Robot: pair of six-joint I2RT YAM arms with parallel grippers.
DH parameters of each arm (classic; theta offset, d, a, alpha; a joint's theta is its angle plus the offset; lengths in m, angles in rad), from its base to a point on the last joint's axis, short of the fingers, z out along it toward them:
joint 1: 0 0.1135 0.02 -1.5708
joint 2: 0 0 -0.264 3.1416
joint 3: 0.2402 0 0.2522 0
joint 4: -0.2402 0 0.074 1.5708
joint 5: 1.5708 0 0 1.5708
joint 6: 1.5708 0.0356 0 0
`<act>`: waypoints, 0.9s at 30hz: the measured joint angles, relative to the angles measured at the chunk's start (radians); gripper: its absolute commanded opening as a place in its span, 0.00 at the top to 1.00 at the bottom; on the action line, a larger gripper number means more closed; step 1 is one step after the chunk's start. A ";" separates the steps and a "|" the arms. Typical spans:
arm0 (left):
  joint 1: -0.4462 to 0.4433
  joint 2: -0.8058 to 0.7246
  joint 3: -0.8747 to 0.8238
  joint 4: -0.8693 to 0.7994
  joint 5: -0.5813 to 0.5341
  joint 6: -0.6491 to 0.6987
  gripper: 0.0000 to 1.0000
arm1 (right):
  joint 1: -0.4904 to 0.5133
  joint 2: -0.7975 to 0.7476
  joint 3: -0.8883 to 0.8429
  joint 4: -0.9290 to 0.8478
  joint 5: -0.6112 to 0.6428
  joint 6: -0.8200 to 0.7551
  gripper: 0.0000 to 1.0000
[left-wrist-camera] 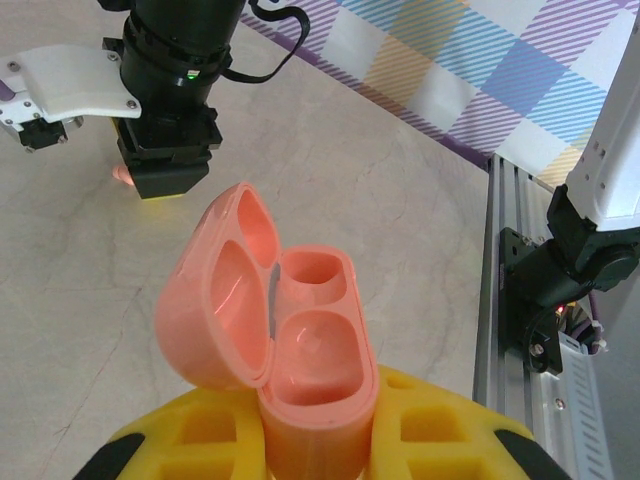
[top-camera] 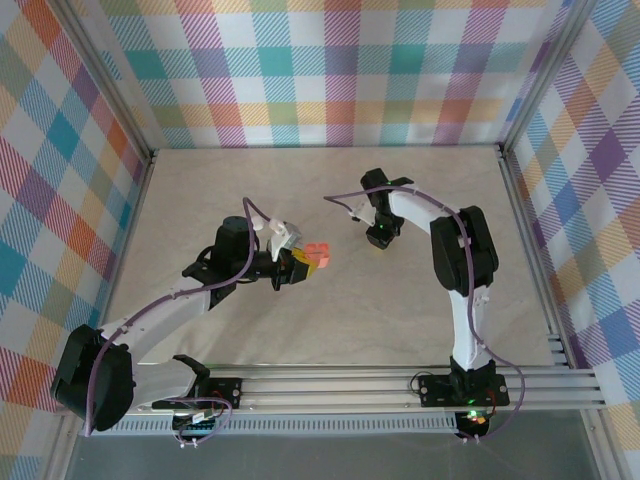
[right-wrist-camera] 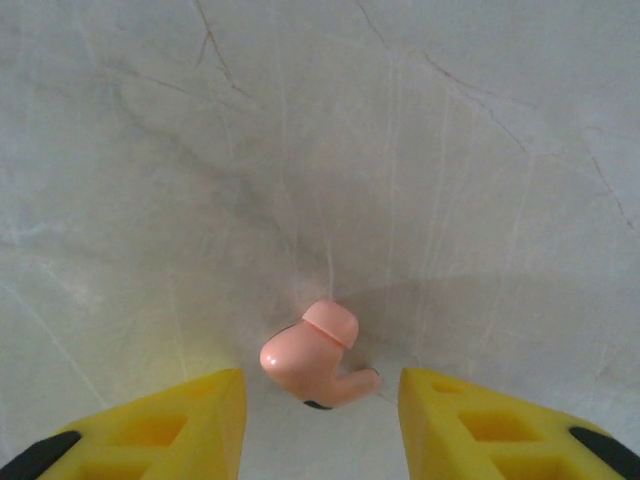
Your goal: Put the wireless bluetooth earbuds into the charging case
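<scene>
My left gripper [top-camera: 299, 266] is shut on a reddish-orange charging case [top-camera: 318, 255], held above the table's middle. In the left wrist view the case [left-wrist-camera: 318, 350] stands upright between the yellow fingers [left-wrist-camera: 215, 430]. Its lid is swung open to the left and both pockets are empty. My right gripper [top-camera: 379, 239] points down at the table just right of the case. It is open in the right wrist view, its yellow fingers [right-wrist-camera: 180, 425] on either side of one reddish-orange earbud [right-wrist-camera: 312, 358] lying on the marble top, without touching it. The earbud's tip [left-wrist-camera: 123, 175] peeks out beside the right gripper [left-wrist-camera: 163, 178].
An aluminium rail [top-camera: 400, 385] with the arm bases runs along the near edge, and the right base [left-wrist-camera: 560, 285] sits on it. Checkered walls [top-camera: 320, 70] close in the back and both sides. The marble table [top-camera: 250, 190] lies bare around the grippers.
</scene>
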 measured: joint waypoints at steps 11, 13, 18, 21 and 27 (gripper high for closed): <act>0.011 -0.011 0.000 -0.001 -0.005 -0.001 1.00 | 0.005 0.013 0.008 -0.016 -0.020 -0.030 0.79; 0.012 -0.024 0.000 -0.002 -0.009 -0.003 1.00 | 0.005 0.013 0.008 -0.021 -0.037 -0.018 0.84; 0.013 -0.072 -0.005 0.000 -0.018 -0.012 1.00 | -0.002 0.004 0.002 -0.024 -0.117 0.028 0.88; 0.013 -0.101 -0.021 -0.001 -0.021 -0.021 1.00 | 0.000 -0.011 -0.015 -0.021 -0.200 0.073 0.89; 0.013 -0.159 -0.041 -0.009 -0.028 -0.027 1.00 | 0.005 -0.115 -0.093 -0.015 -0.439 0.218 0.91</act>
